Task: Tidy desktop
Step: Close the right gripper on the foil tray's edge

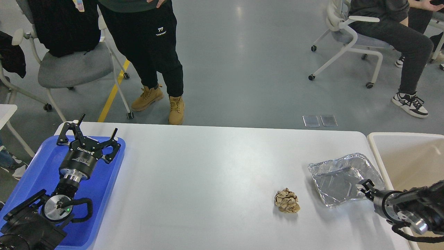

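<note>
- Surface [215, 166], the white desktop with rounded corners, fills the middle of my head view and runs from the blue tray [100, 194] on the left to the beige bin [399, 156] at the right edge.
- My left claw [89, 136] hangs above the tray's far end, its fingers spread wide apart with nothing between them.
- My right claw [364, 187] sits at the near edge of a crumpled foil tray [341, 177]; it is seen small and dark, so I cannot tell whether its fingers are apart or gripping the foil.
- A crumpled brown paper ball [287, 200] lies on the surface just left of the foil tray, apart from it.
</note>
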